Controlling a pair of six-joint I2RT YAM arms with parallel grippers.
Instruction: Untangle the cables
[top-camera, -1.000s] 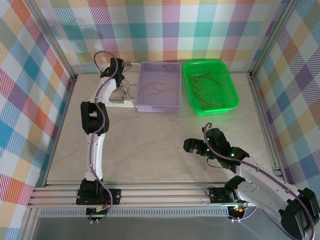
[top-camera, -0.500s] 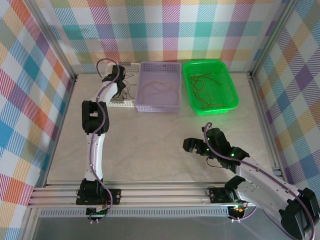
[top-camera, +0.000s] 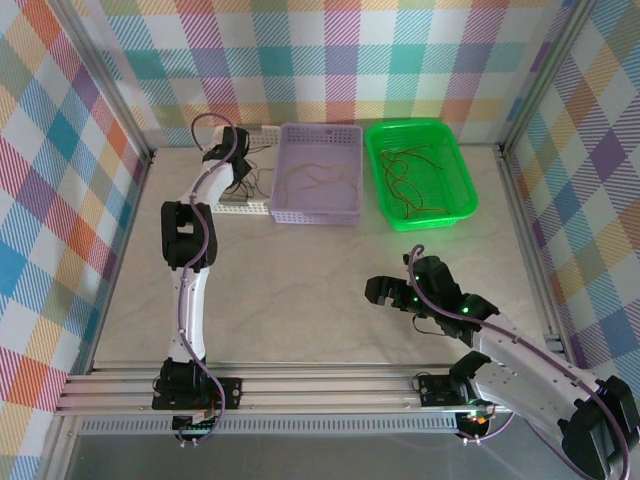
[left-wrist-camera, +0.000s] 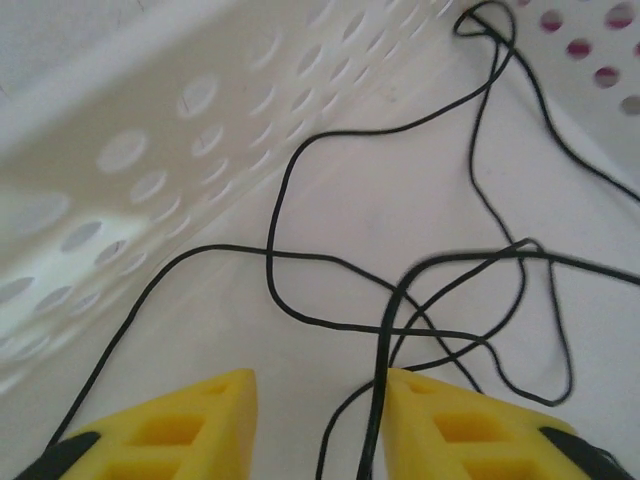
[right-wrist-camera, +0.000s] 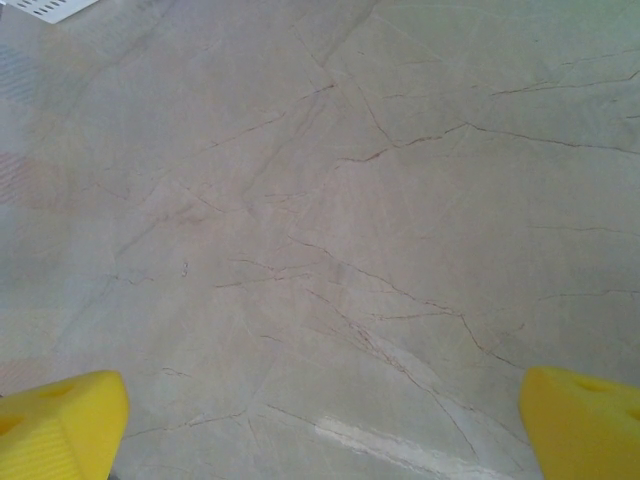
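Black cables (left-wrist-camera: 300, 320) lie in loose crossing loops on the floor of a white perforated basket (left-wrist-camera: 150, 150) at the far left. My left gripper (left-wrist-camera: 320, 420) hangs just above them, open with a moderate gap between its yellow fingers (left-wrist-camera: 180, 420). One black strand runs along the inner edge of the right finger, not pinched. From above, the left gripper (top-camera: 240, 180) reaches down into the white basket (top-camera: 245, 207). Thin brown and orange cables (top-camera: 315, 178) lie in the purple basket (top-camera: 320, 210); several more cables (top-camera: 405, 185) lie in the green basket (top-camera: 425, 220). My right gripper (right-wrist-camera: 320, 405) stands wide open over bare table.
The three baskets stand in a row along the back wall. The right gripper (top-camera: 385, 292) hovers low over the marbled tabletop (top-camera: 300, 290) at the near right. Patterned walls and metal rails (top-camera: 300, 385) close in the workspace.
The left gripper's jaws have parted from shut, letting go of the black cable over the white basket. The right arm has stayed put.
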